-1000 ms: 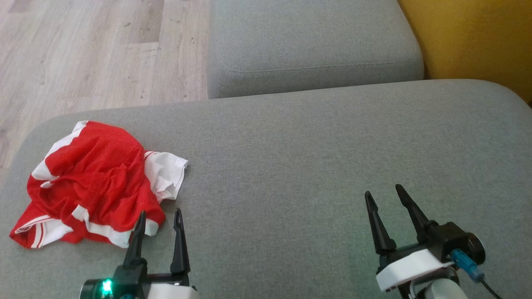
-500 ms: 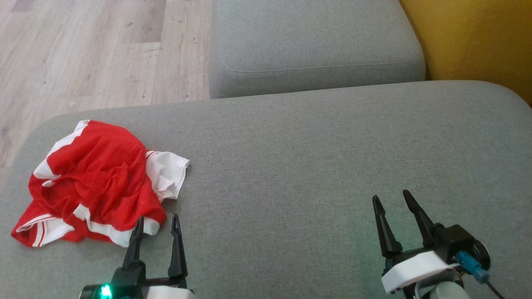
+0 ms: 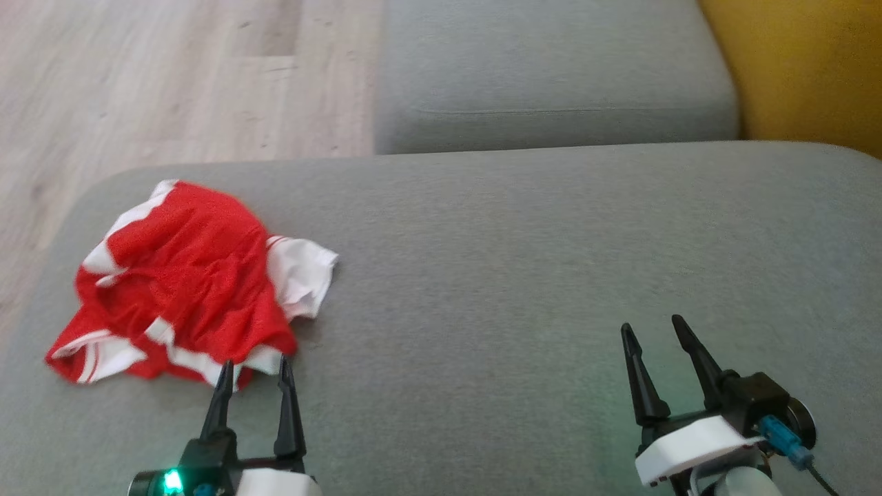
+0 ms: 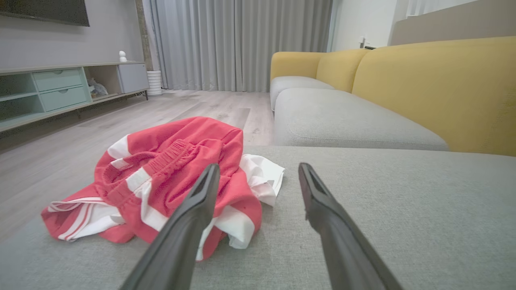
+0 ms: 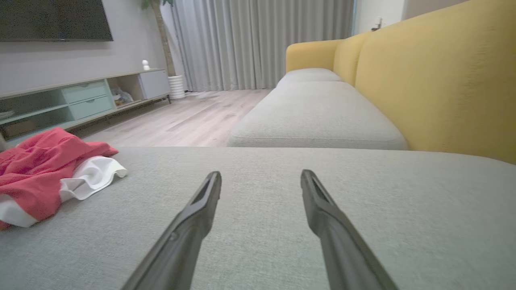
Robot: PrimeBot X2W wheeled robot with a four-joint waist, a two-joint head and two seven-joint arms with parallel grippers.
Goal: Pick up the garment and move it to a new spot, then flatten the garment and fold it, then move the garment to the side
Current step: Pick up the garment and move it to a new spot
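The garment [image 3: 186,282] is a crumpled heap of red cloth with white bands, lying at the left end of the grey sofa seat [image 3: 524,248]. My left gripper [image 3: 253,365] stands open just behind the heap's near edge, its left fingertip over the white hem, nothing between the fingers. The left wrist view has the garment [image 4: 169,177] close ahead and to the left of the left gripper [image 4: 258,167]. My right gripper [image 3: 653,327] is open over bare cushion at the right. From the right wrist, the garment [image 5: 44,169] lies far left of the right gripper [image 5: 261,173].
A second grey seat cushion [image 3: 551,76] lies beyond, with the yellow sofa back [image 3: 799,69] on the right. Wooden floor [image 3: 138,83] drops off past the seat's left and far edges. A low TV cabinet [image 4: 60,88] stands across the room.
The whole head view has shifted, so the camera has moved. Both grippers sit slightly lower in the picture, the left one still at the garment's near edge. Both stay open.
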